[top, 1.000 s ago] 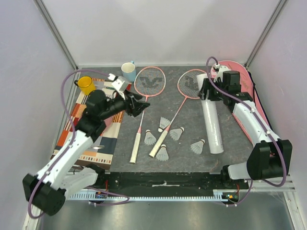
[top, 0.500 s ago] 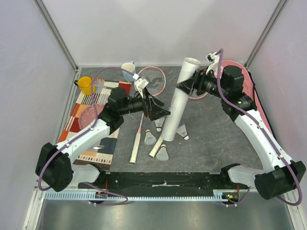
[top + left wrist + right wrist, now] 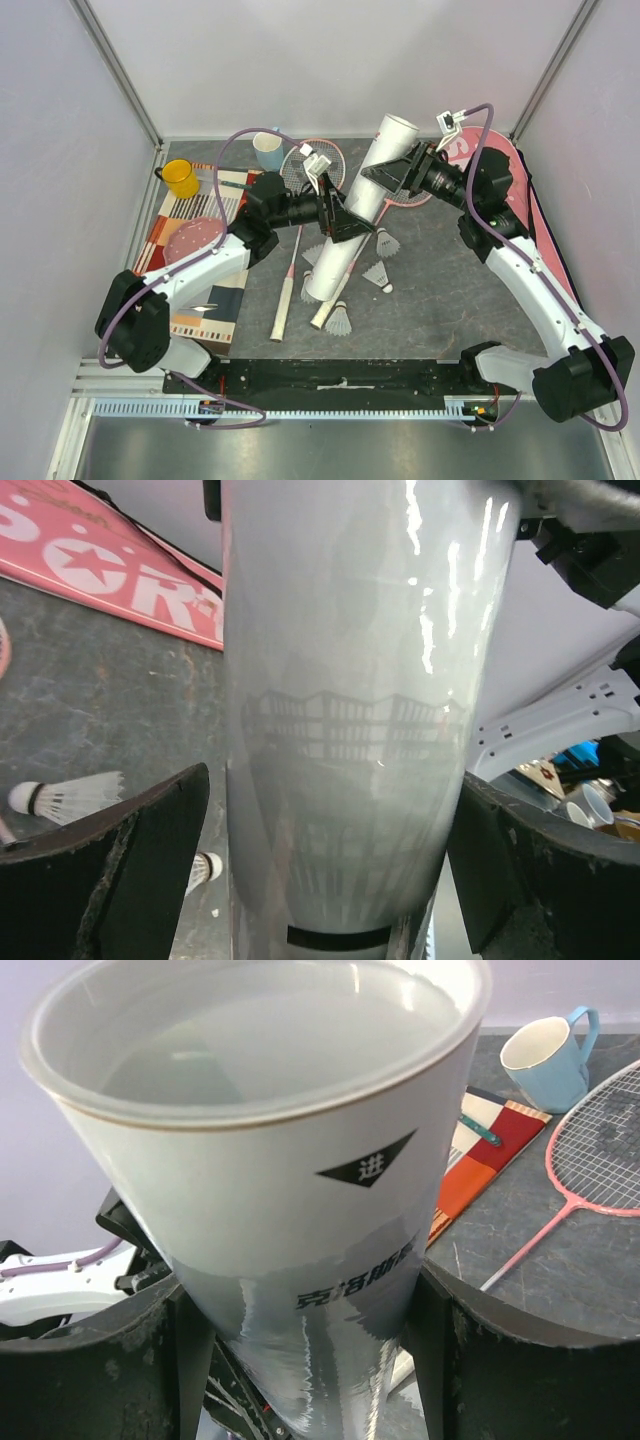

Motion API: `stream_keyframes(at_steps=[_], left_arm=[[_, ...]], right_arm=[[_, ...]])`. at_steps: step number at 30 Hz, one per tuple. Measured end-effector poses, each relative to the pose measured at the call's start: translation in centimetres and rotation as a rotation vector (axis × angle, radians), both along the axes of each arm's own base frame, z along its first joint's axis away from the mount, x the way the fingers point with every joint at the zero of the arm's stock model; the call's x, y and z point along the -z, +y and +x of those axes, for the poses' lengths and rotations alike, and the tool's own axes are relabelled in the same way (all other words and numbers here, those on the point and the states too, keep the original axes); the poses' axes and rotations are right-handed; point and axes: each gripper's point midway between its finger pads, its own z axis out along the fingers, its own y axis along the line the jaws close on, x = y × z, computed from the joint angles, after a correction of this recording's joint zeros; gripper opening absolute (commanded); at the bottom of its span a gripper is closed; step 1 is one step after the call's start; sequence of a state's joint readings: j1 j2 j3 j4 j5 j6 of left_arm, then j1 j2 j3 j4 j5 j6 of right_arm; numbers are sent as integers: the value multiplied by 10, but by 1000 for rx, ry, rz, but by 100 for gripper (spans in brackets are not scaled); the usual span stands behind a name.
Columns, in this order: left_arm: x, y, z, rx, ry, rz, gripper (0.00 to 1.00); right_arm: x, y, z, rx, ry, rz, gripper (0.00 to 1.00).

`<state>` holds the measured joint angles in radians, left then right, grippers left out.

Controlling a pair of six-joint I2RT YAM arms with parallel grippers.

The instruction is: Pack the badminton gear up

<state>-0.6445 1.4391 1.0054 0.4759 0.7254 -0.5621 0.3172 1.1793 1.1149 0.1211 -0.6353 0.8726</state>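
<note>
White tube (image 3: pixel 330 268) is gripped near its mouth by our right tool (image 3: pixel 392 178); our open left tool (image 3: pixel 350 222) straddles it: we should close squarely.

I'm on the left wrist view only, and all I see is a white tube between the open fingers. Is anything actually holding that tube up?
Observer: Yes. The right gripper is shut on the long white tube near its upper end.
Operator: Is the tube standing upright?
Observer: No, it leans. In the top view its upper end points toward the far right, and its lower end sits low between the two racket handles.
Operator: Is the top capped?
Observer: No. The right wrist view shows it open, with nothing visible inside.
</note>
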Motion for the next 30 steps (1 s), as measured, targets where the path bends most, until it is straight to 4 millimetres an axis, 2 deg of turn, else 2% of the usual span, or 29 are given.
stream_keyframes(at_steps=[7, 13, 14, 21, 22, 23, 26, 30], left_arm=[[4, -6, -10, 65, 38, -10, 94], [-7, -7, -11, 82, 26, -24, 83], [-9, -7, -11, 82, 24, -26, 79], [-11, -8, -11, 84, 30, -17, 70], [-10, -8, -11, 86, 29, -14, 70], [-10, -8, -12, 90, 29, -11, 66], [-8, -7, -14, 102, 28, -2, 64], [5, -3, -16, 109, 48, 49, 62]], right_arm=[[4, 2, -4, -10, 12, 28, 57], [12, 5, -11, -25, 23, 30, 64], [12, 6, -12, -27, 24, 30, 65], [13, 6, -14, -27, 22, 28, 65], [14, 6, -14, -26, 23, 27, 67], [14, 6, -15, -26, 24, 25, 74], [16, 6, -16, -27, 29, 19, 98], [16, 4, -19, -24, 8, -10, 98]])
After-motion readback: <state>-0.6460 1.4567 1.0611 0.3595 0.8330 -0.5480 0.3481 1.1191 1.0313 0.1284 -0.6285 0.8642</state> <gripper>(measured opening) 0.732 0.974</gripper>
